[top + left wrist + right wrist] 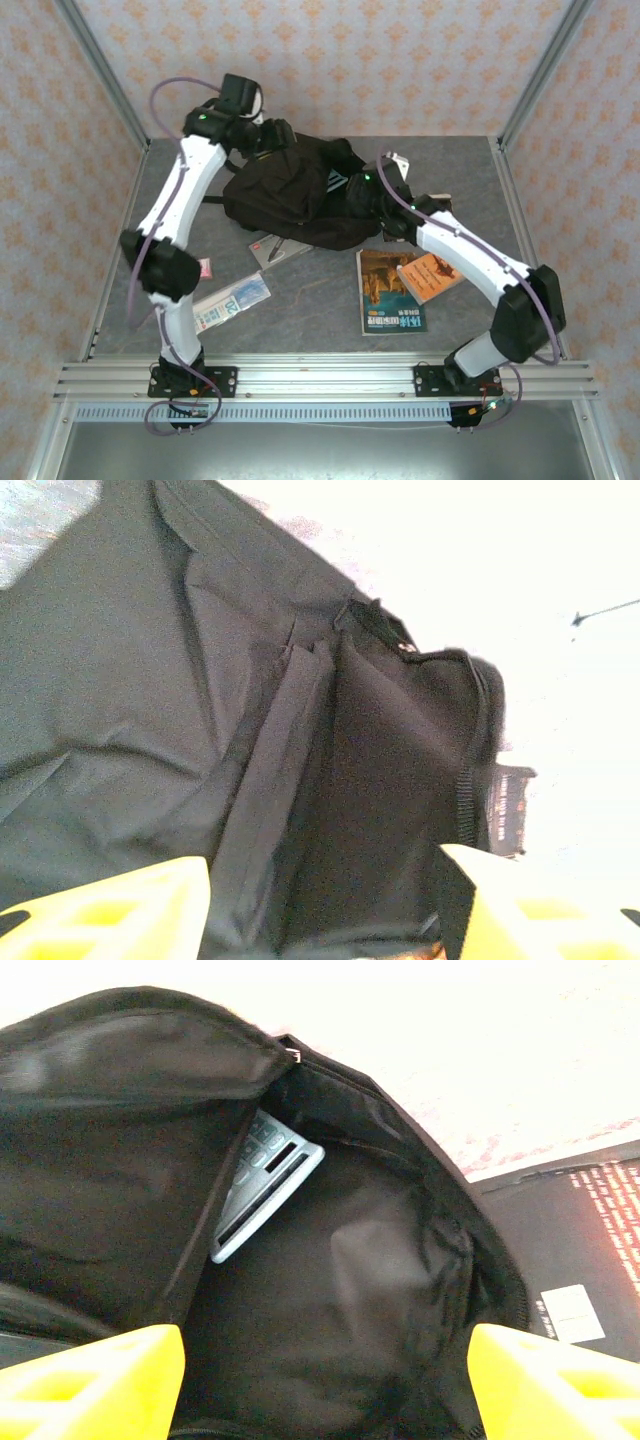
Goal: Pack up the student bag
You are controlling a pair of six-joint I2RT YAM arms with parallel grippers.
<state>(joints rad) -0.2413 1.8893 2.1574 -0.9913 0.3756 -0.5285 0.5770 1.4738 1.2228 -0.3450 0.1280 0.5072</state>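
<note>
The student bag point(290, 195) is a big black backpack lying at the back middle of the table. My left gripper point(272, 138) hovers at its far upper edge, and in the left wrist view my left gripper point(325, 920) stands open over the bag's folds and a strap point(270, 780). My right gripper point(375, 195) is at the bag's right side. In the right wrist view my right gripper point(325, 1390) is open, facing the bag's open mouth point(330, 1290). A grey calculator point(262, 1185) lies inside against the inner wall.
In front of the bag lie a brown-covered book point(385, 295), an orange book point(430, 277) on top of it, a grey flat item point(280, 248), a blue-white pamphlet point(232, 300) and a small red card point(205, 268). A black book point(570, 1260) lies beside the bag's opening.
</note>
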